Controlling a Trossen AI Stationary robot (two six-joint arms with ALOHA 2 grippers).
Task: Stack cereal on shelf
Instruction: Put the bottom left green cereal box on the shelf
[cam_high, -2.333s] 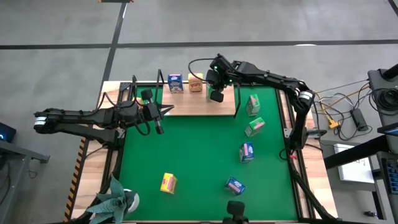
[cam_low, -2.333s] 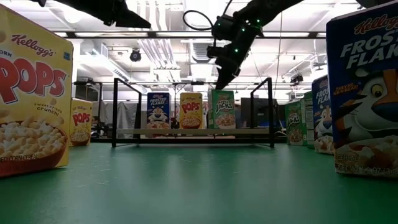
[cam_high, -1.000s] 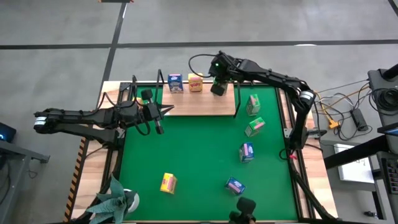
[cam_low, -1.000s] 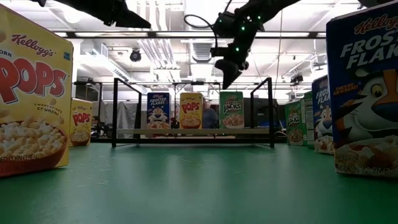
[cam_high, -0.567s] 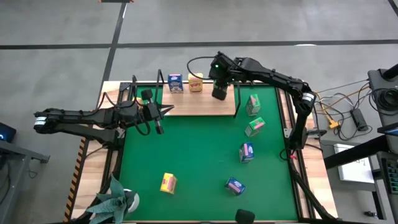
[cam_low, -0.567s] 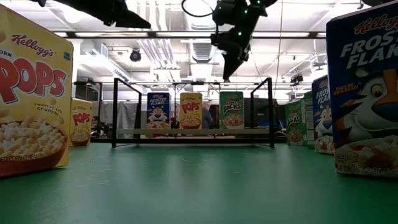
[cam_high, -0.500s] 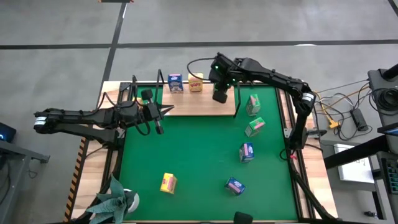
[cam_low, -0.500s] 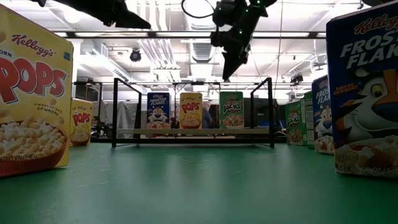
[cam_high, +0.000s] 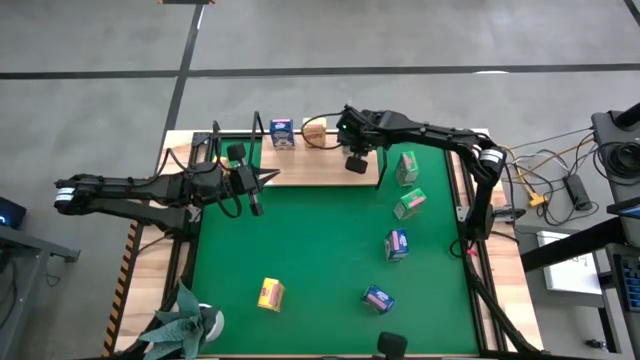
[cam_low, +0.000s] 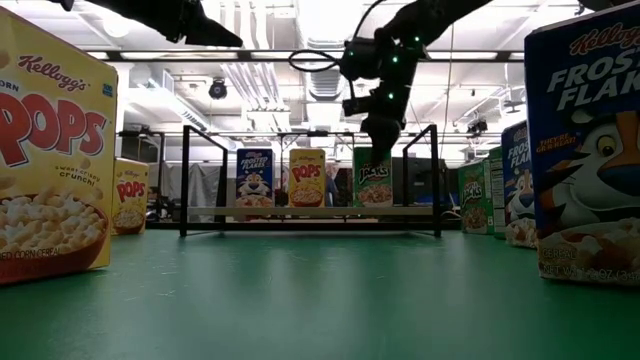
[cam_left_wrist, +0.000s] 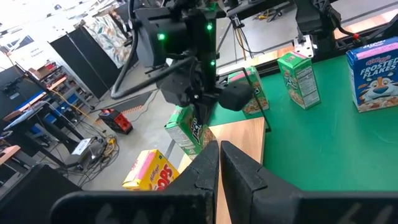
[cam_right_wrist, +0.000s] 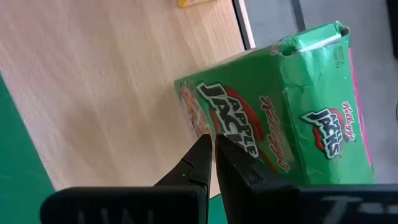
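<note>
hanging w/ fingers (cam_right_wrist: 212, 163) closed against green cereal box (cam_right_wrist: 280, 106) on shelf (cam_right_wrist: 93, 74).

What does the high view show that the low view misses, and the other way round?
Only the high view shows the whole layout: the left tool shut at the shelf's left end, and the yellow box and blue box spread over the green mat. Only the low view shows the box fronts: blue Frosted Flakes, yellow Pops and green Apple Jacks upright in a row. Both show the right tool, shut, above the shelf by the green box.
</note>
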